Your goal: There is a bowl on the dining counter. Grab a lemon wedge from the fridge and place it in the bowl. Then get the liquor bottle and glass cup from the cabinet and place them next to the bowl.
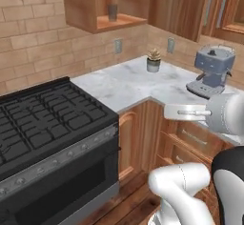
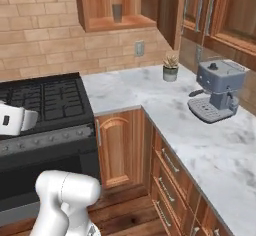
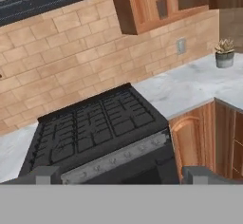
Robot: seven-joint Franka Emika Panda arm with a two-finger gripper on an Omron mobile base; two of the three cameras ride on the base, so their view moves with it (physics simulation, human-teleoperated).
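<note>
1. Glass cup [image 1: 112, 12] is the task's thing in sight — a small grey tumbler standing upright on the floor of the open wooden wall cabinet [image 1: 90, 9], high on the brick wall and well apart from the gripper [image 3: 121, 174].
2. Nearest the hand camera, the two dark finger tips [image 3: 45, 174] rise at the bottom edge, set wide apart with nothing between them; the jaws stand fully spread and hold nothing.
3. Beyond the tips lies the black gas stove [image 3: 95, 133] with its grates and grey front rail. Its lower front is cut off in the hand view.
4. To the right of the stove, the panelled base cabinets [image 2: 117, 147] carry the marble worktop [image 2: 150, 92], which turns the corner along the wall.
5. On that worktop a small potted plant [image 2: 170, 68] stands near the wall, and a blue-grey coffee machine [image 2: 216, 91] sits further along.
6. From the hand, the cup is far up and to the right, past the stove and above the worktop; in the hand view it is only a dim grey patch inside the cabinet — its rim is hard to make out.
7. The cabinet's top is cut off in all three views, so its upper inside is hidden.
</note>
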